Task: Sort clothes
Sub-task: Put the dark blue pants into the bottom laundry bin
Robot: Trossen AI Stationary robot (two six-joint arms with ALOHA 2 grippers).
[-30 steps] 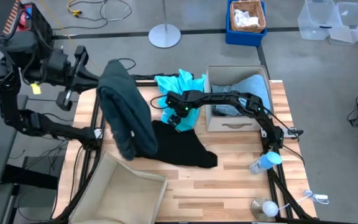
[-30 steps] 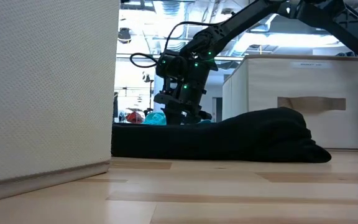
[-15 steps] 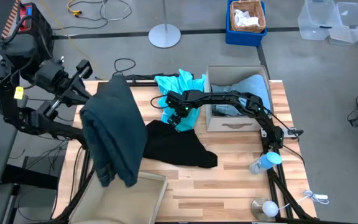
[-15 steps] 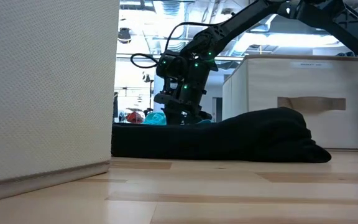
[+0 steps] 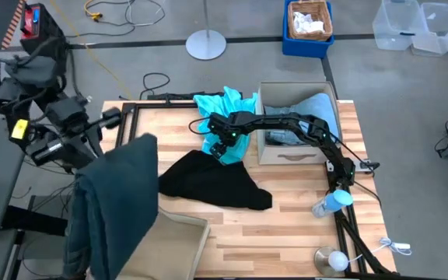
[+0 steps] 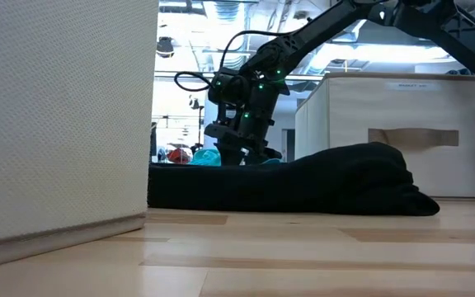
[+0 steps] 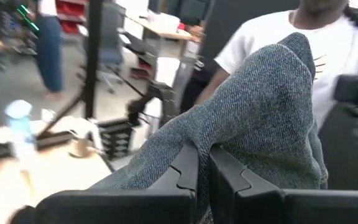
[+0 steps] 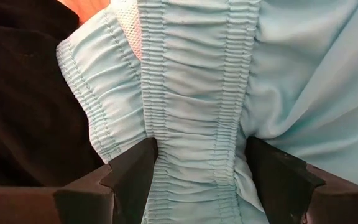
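In the high view we see the wooden table (image 5: 302, 225) filling the middle of the frame, with one beige bin (image 5: 166, 253) at its lower left and a second beige bin (image 5: 274, 155) at upper right holding the folded pale blue garment (image 5: 309, 113). The dark green garment (image 5: 111, 202) hangs at the left edge of the frame, over the table's left side and the near bin. Our left gripper (image 7: 202, 163) is clamped shut on a fold of that green cloth, as the left wrist view shows; a person in a white shirt (image 7: 260, 43) stands beyond it. The black garment (image 5: 208, 180) lies spread at centre, just below the turquoise garment (image 5: 222, 109), which sits at upper centre beside the far bin. Our right gripper (image 5: 225, 149) is at the lower edge of the turquoise piece, its fingers (image 8: 129, 174) spread wide on either side of the gathered waistband, not yet closed.
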